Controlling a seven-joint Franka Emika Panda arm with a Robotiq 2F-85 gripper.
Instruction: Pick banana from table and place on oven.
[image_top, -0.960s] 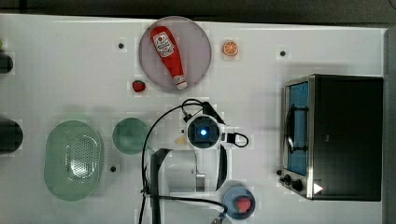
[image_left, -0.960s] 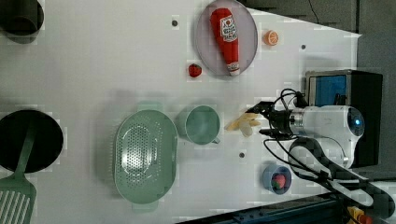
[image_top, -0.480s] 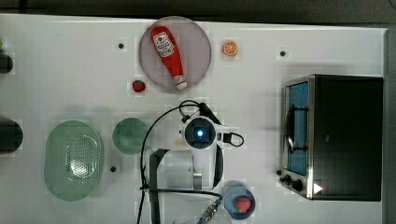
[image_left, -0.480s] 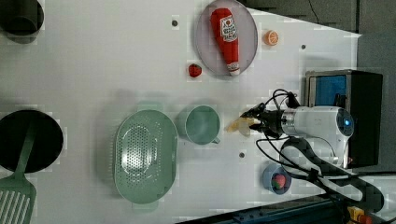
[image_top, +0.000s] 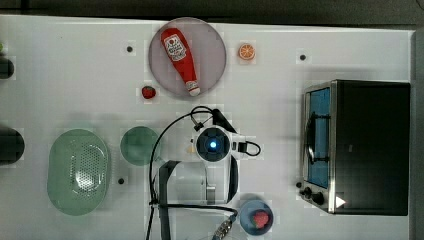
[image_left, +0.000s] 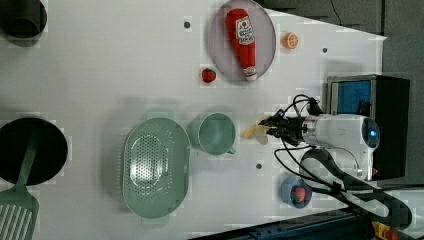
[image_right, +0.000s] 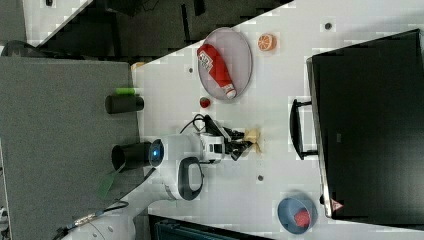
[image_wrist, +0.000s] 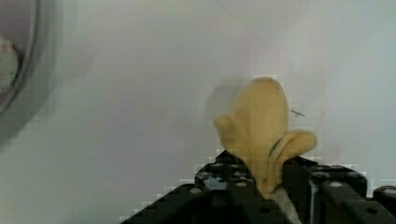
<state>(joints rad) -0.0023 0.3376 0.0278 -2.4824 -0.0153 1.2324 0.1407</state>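
The table (image_top: 60, 70) carries the oven (image_top: 372, 145) at the top view's right, well apart from the banana (image_left: 254, 132), which lies just beside the green cup (image_left: 216, 133). The gripper (image_left: 272, 129) has its jaws closed onto the banana's base, so the grasp looks nearly made. To do this well, confirm the squeeze is firm on the flesh rather than a peel flap, then lift straight up before heading for the oven's black top.

White, rounded arm links with dark grey joint bands. Glowing blue light on a round cap. Looping black cables at the wrist. Black gripper (image_wrist: 268, 186), studded with what look like small screws.
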